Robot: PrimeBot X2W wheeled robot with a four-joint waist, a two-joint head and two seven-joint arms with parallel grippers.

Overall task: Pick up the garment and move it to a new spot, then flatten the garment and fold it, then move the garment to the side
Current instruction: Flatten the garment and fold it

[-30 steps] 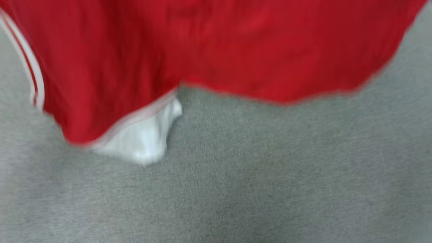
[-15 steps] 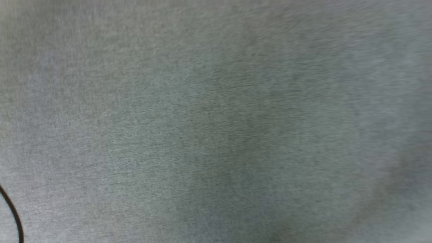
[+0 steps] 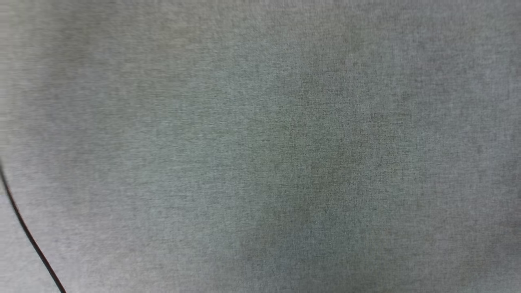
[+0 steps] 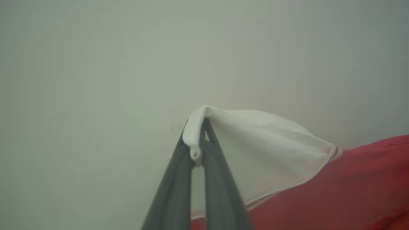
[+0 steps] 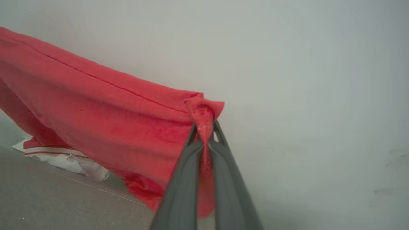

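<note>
Grips garment (image 4: 335, 191) w/ both grippers, most of the cloth raised above the bench (image 5: 48, 198).

L wrist view: pinches a fold of white sleeve (image 4: 262, 150) w/ L gripper (image 4: 200, 137), jaws pressed together on it. Small white roll pokes out between the dark fingers (image 4: 169, 198) just below the tips. Sleeve drapes to the right of the fingers, down to red-white striped trim (image 4: 334, 153). Red body beyond that, filling lower right corner of view. Behind: plain pale wall (image 4: 96, 64), blurred.

R wrist view: clamps a bunched red corner w/ R gripper (image 5: 204, 132), jaws together. Red cloth squeezed down the gap between fingers (image 5: 182, 195), also sticking up above the tips. Hem runs from tips up-left to view's edge, w/ stitched seam line along it. Rest of red body sags below. Lower left: other white sleeve (image 5: 75, 163) w/ striped trim, at far edge of the grey bench. Can't tell if touching it or just above.

Head view: looks down on grey cloth bench top (image 3: 260, 146), w/ darker shadow patch from mid to lower centre. Thin black cable (image 3: 28, 236) cuts across bottom left corner.
</note>
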